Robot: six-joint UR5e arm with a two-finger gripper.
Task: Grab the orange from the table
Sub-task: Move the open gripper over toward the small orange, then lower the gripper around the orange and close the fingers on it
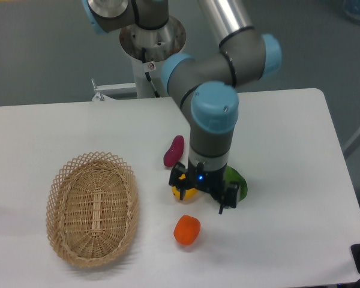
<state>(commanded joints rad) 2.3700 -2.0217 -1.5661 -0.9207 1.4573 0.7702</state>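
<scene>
The orange point(186, 230) is small and bright and lies on the white table point(288, 138) near the front edge. My gripper point(202, 193) points down just behind and slightly right of the orange, above the table. Its jaws stand apart and hold nothing. One finger point(177, 179) is over the yellow fruit point(185, 192), the other finger point(229, 198) is by the green vegetable point(238, 183). The orange is apart from the gripper.
A purple oblong vegetable point(173, 150) lies behind the gripper to the left. An oval wicker basket point(93, 207) stands on the left of the table. The arm's base post point(151, 42) is at the table's back edge.
</scene>
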